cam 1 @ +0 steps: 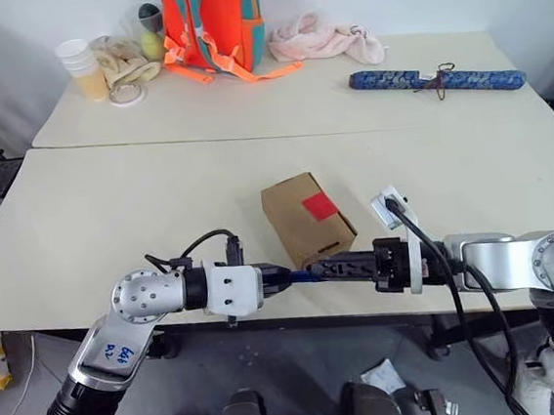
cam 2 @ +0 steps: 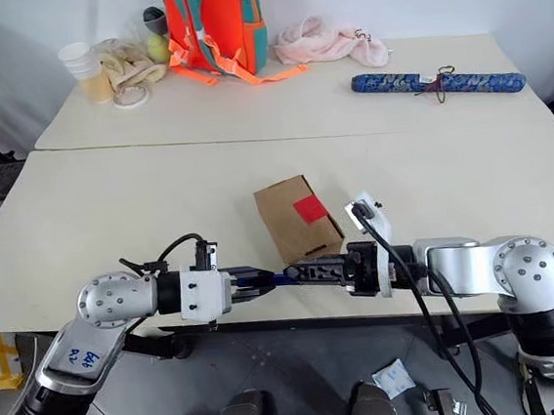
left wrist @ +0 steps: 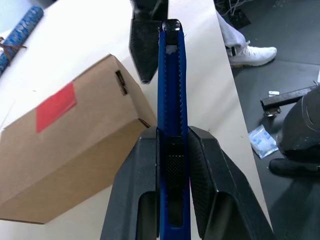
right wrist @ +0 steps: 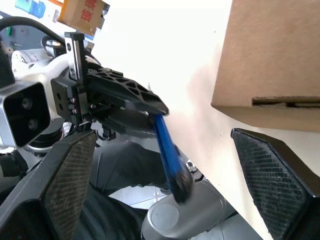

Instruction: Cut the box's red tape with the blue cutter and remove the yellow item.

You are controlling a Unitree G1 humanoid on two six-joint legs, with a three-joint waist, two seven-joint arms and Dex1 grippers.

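The left gripper [cam 2: 255, 281] grips the blue cutter [cam 2: 286, 277] at the table's [cam 2: 111, 214] near edge. The right gripper [cam 2: 308, 272] meets its tip, beside the box [cam 2: 293, 221].

Both eye views look down and forward from the head over the bench [cam 1: 159, 209], sharing the box [cam 1: 306, 219] and both arms. Left wrist view looks close along the cutter [left wrist: 171, 100], box beside it. Right wrist view sits close under the box's corner, facing the left claw [right wrist: 145, 107].

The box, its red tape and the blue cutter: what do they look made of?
The box: plain brown cardboard, matte, with folded flap edges. The red tape: a thin flat patch, probably plastic or paper tape. The blue cutter: likely hard plastic, smooth, with a notched track along it.
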